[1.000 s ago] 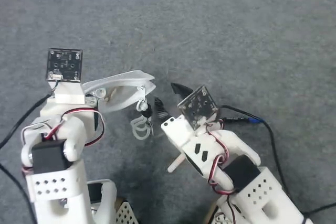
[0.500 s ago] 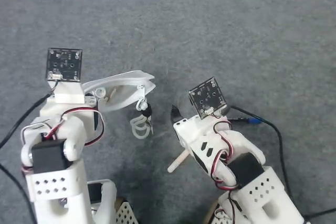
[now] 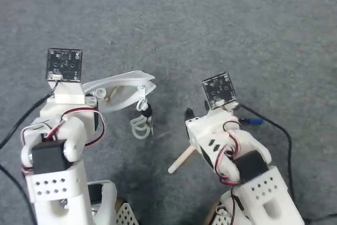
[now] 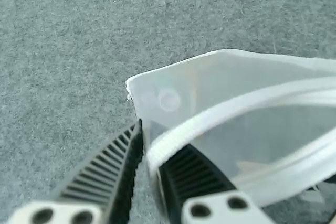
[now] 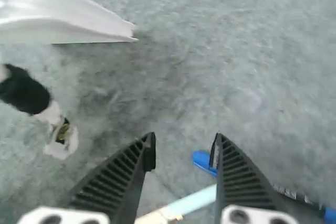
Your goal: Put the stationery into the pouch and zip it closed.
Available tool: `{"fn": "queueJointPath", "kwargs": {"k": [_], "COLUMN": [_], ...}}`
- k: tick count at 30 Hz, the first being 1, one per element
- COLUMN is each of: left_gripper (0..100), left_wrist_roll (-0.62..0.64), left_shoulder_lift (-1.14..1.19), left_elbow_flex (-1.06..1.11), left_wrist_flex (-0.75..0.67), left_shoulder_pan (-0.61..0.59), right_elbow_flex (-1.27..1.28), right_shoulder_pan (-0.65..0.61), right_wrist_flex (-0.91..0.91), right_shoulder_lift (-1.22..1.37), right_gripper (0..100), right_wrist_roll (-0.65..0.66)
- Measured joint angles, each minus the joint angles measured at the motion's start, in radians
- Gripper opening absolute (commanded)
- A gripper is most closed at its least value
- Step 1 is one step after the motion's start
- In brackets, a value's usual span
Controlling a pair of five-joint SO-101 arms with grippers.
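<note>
Left claw (image 4: 148,142) clamps the pouch (image 4: 236,87) rim; the pouch's far end is cut off in the left wrist view. Right claw (image 5: 181,148) is open over the mat (image 3: 237,35), and one finger hides part of the blue pen (image 5: 201,161). The pencil (image 3: 181,160) lies half under the right arm.

The pouch (image 4: 236,93) is a milky, see-through white with a solid white zip band. Its charm (image 3: 141,122) is white with a black bit, and both lie on flecked grey felt (image 3: 253,35). The left gripper (image 4: 146,140) and right gripper (image 5: 181,148) are ribbed black, and near the right one lie a blue pen (image 5: 202,161) and a cream stick (image 3: 181,160).
</note>
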Motion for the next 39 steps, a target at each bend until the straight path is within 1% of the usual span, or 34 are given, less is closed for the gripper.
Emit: {"fn": "queueJointPath", "kwargs": {"k": [5,9,16,22,25,39], "left_gripper": [1,1,1,1,1,1], "left_wrist_roll": [0.000,0.000,0.000,0.000,0.000,0.000], "left_shoulder_lift": [0.000,0.000,0.000,0.000,0.000,0.000], "left_elbow_flex": [0.000,0.000,0.000,0.000,0.000,0.000], "left_wrist_flex": [0.000,0.000,0.000,0.000,0.000,0.000], "left_shoulder_pan": [0.000,0.000,0.000,0.000,0.000,0.000], "right_elbow_flex": [-0.026,-0.089,-0.192,-0.256,-0.279,-0.407], "right_shoulder_pan": [0.005,0.038,0.087,0.087,0.107,0.124], "right_wrist_flex": [0.002,0.002,0.058,0.115,0.126,0.126], "right_shoulder_lift": [0.175,0.325,0.549,0.680,0.741,1.062], "right_gripper": [17.7,17.7,17.7,17.7,17.7,17.6], "right_wrist_roll": [-0.061,-0.117,-0.163,-0.166,-0.166,-0.167]}}
